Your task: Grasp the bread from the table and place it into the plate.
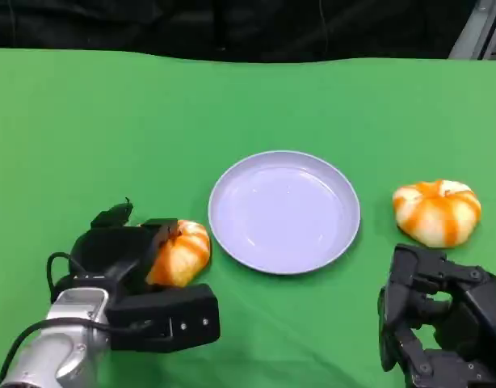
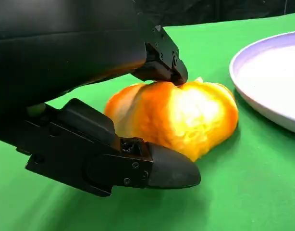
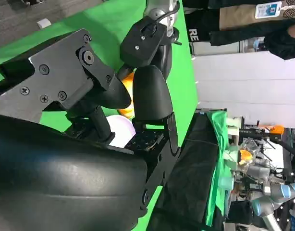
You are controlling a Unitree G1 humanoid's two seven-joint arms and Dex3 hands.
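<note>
A robot's left hand (image 1: 143, 279) is open around an orange-streaked bread roll (image 1: 181, 252) on a green table (image 1: 111, 129), just beside a pale lavender plate (image 1: 284, 212).

One open finger reaches over the roll's top while another black part lies along its near side; the roll rests on the cloth, close to the plate's rim but outside it. A second, similar roll (image 1: 437, 212) sits on the plate's other side. Below it, the right hand (image 1: 434, 315) hovers with fingers curled inward, holding nothing.

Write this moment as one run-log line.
left hand: open around bread on table | right hand: holds nothing | plate: bare
</note>
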